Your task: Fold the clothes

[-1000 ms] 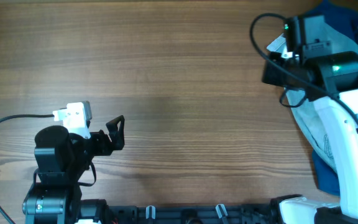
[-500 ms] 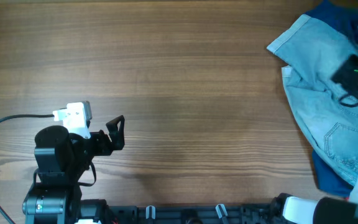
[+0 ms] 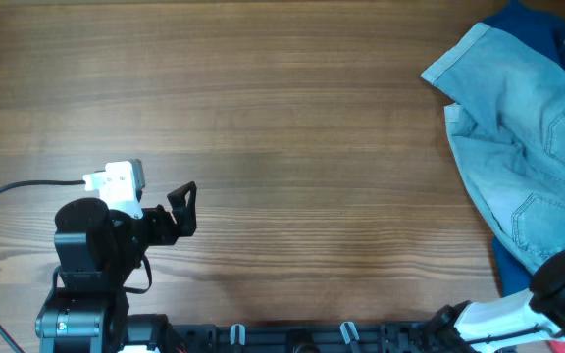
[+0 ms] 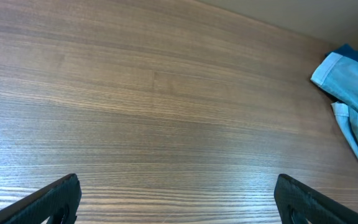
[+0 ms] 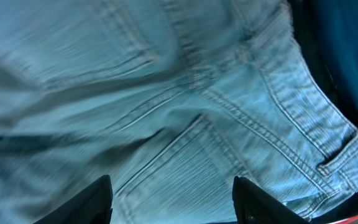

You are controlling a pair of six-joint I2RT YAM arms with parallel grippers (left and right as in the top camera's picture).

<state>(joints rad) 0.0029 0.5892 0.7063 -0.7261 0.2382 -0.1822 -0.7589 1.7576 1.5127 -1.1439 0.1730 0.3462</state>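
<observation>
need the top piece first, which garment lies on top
The pale denim shorts with stitched pockets; the dark blue garment only peeks out from under their edges.

Overhead: bright, even, diffuse light from above. Table (image 3: 282, 118) grain sharp edge to edge, shadows v. faint, slightly darker patch mid-table. Left wrist: wood sharp nr the lens, softer twd the far edge, pale sheen band across the middle. Right wrist: shorts (image 5: 229, 124) fill the frame w/ a blue cast; upper left smeared by blur, stitching at right fairly crisp.
</observation>
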